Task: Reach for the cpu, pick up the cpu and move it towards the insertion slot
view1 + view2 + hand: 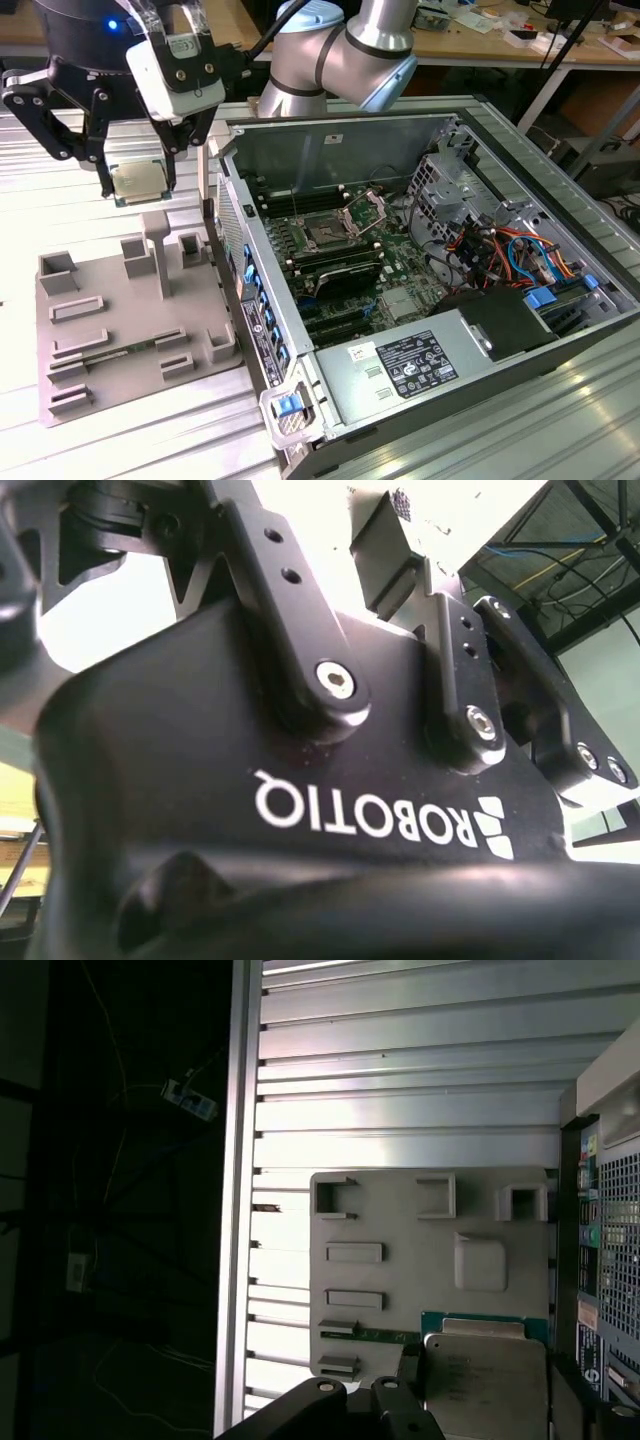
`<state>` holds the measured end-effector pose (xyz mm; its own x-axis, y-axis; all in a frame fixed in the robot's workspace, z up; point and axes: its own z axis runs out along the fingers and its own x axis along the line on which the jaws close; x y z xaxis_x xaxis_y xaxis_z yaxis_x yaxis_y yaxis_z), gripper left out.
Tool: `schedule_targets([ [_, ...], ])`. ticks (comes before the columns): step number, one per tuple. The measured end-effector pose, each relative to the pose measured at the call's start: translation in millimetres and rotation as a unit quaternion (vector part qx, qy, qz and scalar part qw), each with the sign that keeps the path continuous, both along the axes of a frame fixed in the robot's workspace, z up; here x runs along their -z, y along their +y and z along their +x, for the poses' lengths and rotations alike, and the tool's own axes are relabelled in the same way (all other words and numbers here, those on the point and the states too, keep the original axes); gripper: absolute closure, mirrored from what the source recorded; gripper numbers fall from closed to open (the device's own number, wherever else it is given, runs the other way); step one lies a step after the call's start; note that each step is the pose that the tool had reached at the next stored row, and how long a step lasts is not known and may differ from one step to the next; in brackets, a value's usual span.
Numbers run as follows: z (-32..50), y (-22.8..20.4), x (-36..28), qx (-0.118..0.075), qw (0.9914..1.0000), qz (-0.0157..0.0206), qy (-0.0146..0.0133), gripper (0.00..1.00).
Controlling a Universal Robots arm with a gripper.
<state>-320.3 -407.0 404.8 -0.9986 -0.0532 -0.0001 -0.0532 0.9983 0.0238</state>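
Note:
In the exterior view my gripper (138, 180) hangs at the upper left, shut on the cpu (137, 183). The cpu is a thin square chip with a silvery top, gripped by its edges and lifted clear above the grey plastic tray (90, 340). The first wrist view looks down past the held cpu (486, 1388) onto the tray (400, 1210). The insertion slot (326, 236) is a dark square socket on the green board inside the open computer case, to the exterior view's right of my gripper. Its silvery frame (365, 212) stands flipped open beside it.
The case's raised side wall (250, 290) stands between the tray and the board. Inside are black memory slots (345, 275), a pale heatsink (400, 305), bundled cables (500, 250) and a power supply (420, 365). The slatted metal table's edge (238, 1210) borders dark floor.

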Motion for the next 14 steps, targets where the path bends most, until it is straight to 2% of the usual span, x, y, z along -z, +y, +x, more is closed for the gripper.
schedule_targets([
  [14,7.3,0.0,0.1,0.0,1.0,-0.0002,0.0,0.45],
])
